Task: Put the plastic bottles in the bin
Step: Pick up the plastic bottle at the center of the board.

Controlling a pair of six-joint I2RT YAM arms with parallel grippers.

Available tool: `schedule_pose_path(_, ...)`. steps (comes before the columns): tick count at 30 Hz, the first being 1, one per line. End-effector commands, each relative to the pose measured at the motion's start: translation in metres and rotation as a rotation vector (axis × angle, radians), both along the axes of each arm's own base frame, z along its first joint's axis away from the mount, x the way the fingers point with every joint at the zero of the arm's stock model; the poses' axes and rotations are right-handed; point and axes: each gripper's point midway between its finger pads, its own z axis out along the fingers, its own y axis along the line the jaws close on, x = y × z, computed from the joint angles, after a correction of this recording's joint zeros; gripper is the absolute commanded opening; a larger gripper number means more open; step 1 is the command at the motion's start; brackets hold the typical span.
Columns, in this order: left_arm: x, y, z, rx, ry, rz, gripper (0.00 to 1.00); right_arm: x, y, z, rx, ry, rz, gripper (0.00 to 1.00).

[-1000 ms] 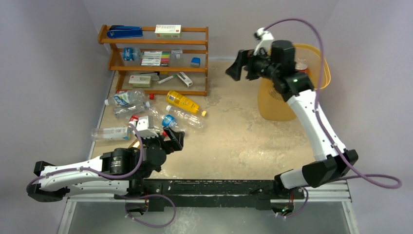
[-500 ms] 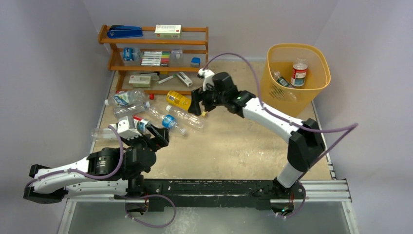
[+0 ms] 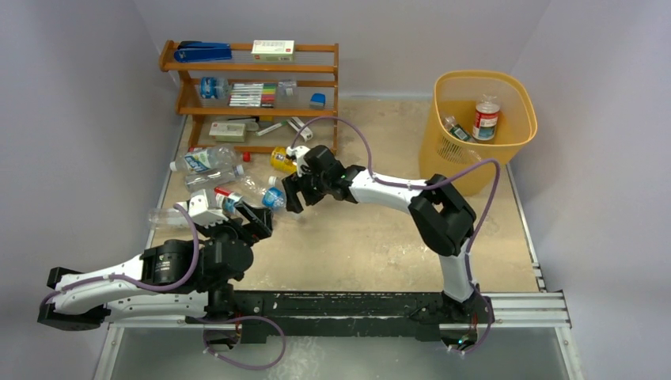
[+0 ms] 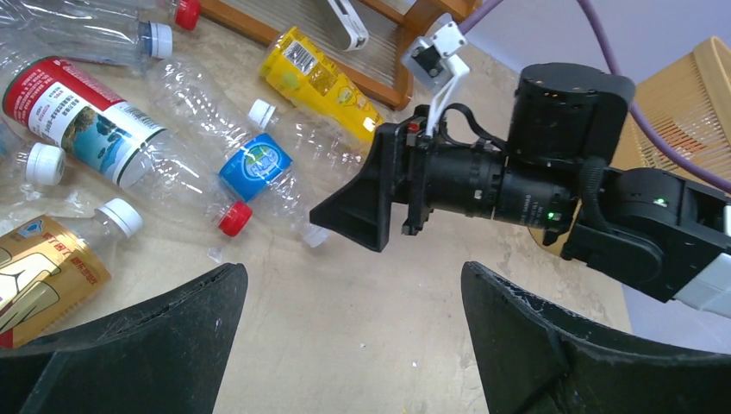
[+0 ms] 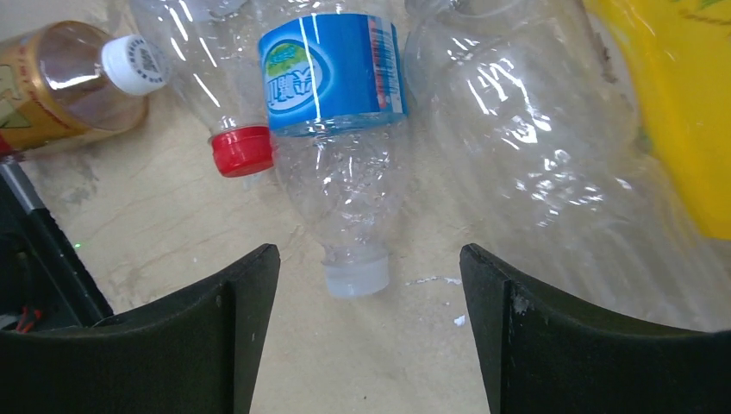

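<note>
While left gripper [image 4: 352,278] gapes empty, right gripper [image 5: 368,259], jaws apart, hangs over blue-label bottle [image 5: 332,78].

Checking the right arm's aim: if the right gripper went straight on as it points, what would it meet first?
Probably the clear blue-labelled bottle: its pale cap end lies centred between the open fingers of the right gripper. Depth is unclear; it may meet the table just short.

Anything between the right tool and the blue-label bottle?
Nothing visible. The right tool is open; the blue-label bottle lies straight ahead, cap toward it; a red-capped bottle and a crumpled clear bottle flank it.
</note>
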Motion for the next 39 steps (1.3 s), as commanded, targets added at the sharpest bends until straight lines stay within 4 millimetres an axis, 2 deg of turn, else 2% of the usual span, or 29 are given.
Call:
schedule_pose_path(1, 0.002, -0.002, 0.011, -0.04, -0.025, 0.013, 0.95, 0.011, 0.022, 0.024, 0.049, -0.098, 0.013, 0.79)
schedule_pose_path(13, 0.001, -0.008, 0.006, -0.049, -0.017, -0.002, 0.95, -0.005, 0.033, -0.015, -0.021, -0.058, 0.04, 0.72)
schedule_pose_path(18, 0.001, -0.012, 0.003, -0.052, -0.011, -0.012, 0.95, -0.006, 0.029, -0.03, -0.054, -0.038, 0.029, 0.57)
schedule_pose_path(22, 0.001, -0.015, 0.001, -0.051, -0.009, -0.017, 0.95, -0.007, 0.024, -0.029, -0.063, -0.04, 0.018, 0.42)
schedule_pose_path(27, 0.001, -0.017, 0.001, -0.051, -0.008, -0.021, 0.94, -0.009, 0.014, -0.013, -0.065, -0.06, 0.004, 0.29)
schedule_pose_path(32, 0.001, -0.018, 0.001, -0.051, -0.007, -0.023, 0.94, -0.022, -0.003, 0.01, -0.06, -0.069, 0.004, 0.27)
schedule_pose_path(39, 0.001, -0.019, 0.0, -0.051, -0.008, -0.024, 0.94, -0.041, -0.028, 0.069, 0.011, -0.123, 0.001, 0.27)
